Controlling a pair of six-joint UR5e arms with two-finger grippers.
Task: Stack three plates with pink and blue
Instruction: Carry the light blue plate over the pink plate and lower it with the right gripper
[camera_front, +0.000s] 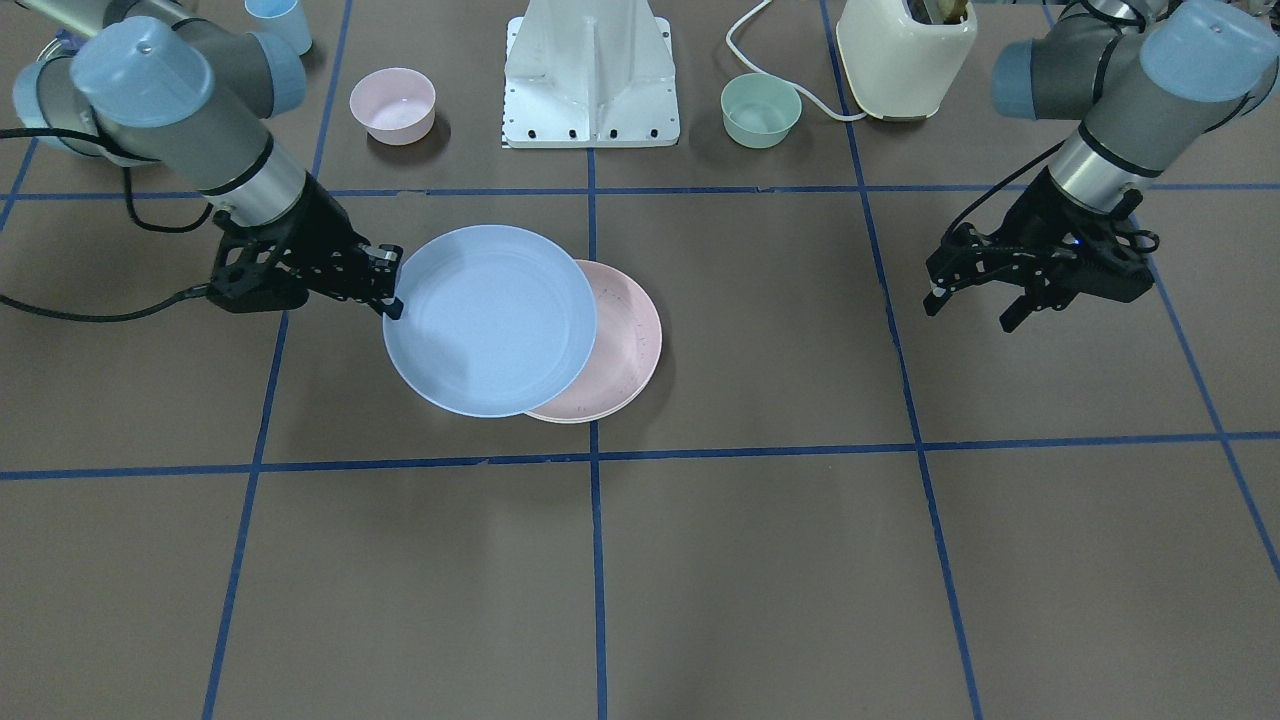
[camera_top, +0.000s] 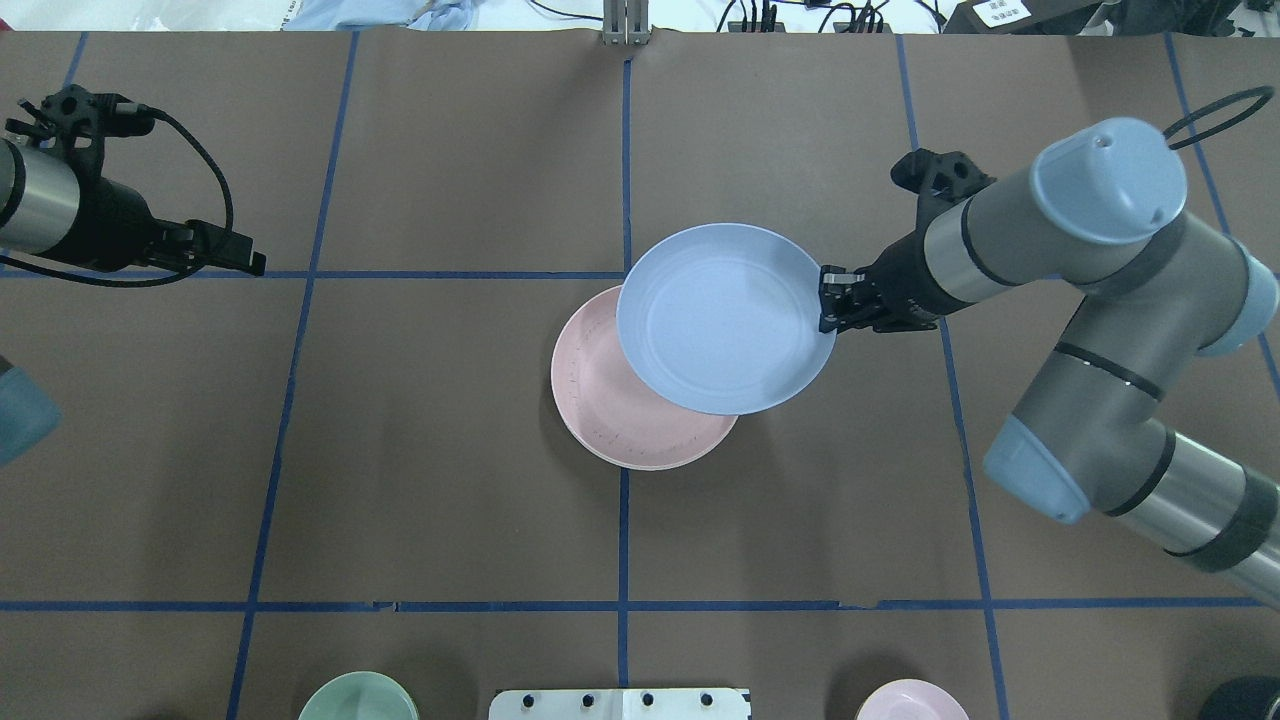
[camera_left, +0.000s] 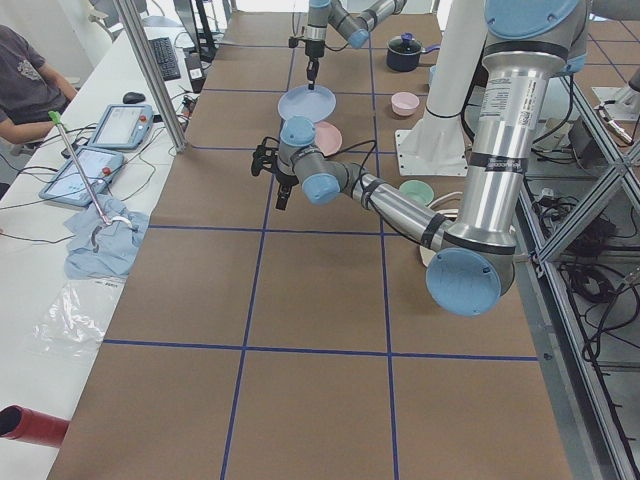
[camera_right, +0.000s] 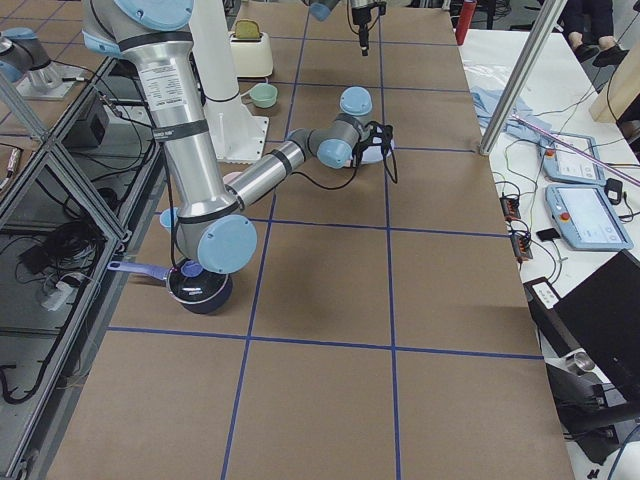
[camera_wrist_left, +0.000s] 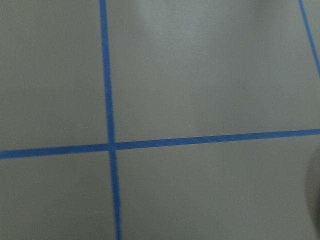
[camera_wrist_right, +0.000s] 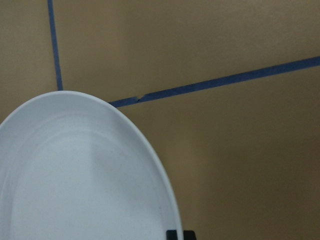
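The light blue plate (camera_front: 490, 320) is held tilted by its rim in my right gripper (camera_front: 390, 285), which is shut on it. It hangs partly over the pink plate (camera_front: 628, 350), which lies flat on the table near the centre. In the overhead view the blue plate (camera_top: 725, 318) overlaps the pink plate (camera_top: 610, 405) from the right, with the right gripper (camera_top: 828, 302) at its edge. The right wrist view shows the blue plate (camera_wrist_right: 75, 175) from close up. The cream-green plate is not in view. My left gripper (camera_front: 972, 308) is open and empty, far off to the side.
A small pink bowl (camera_front: 392, 103), a small green bowl (camera_front: 761, 110), a cream toaster (camera_front: 905, 55) and a light blue cup (camera_front: 278, 20) stand along the robot's side by the white base (camera_front: 592, 75). Blue tape lines grid the brown table.
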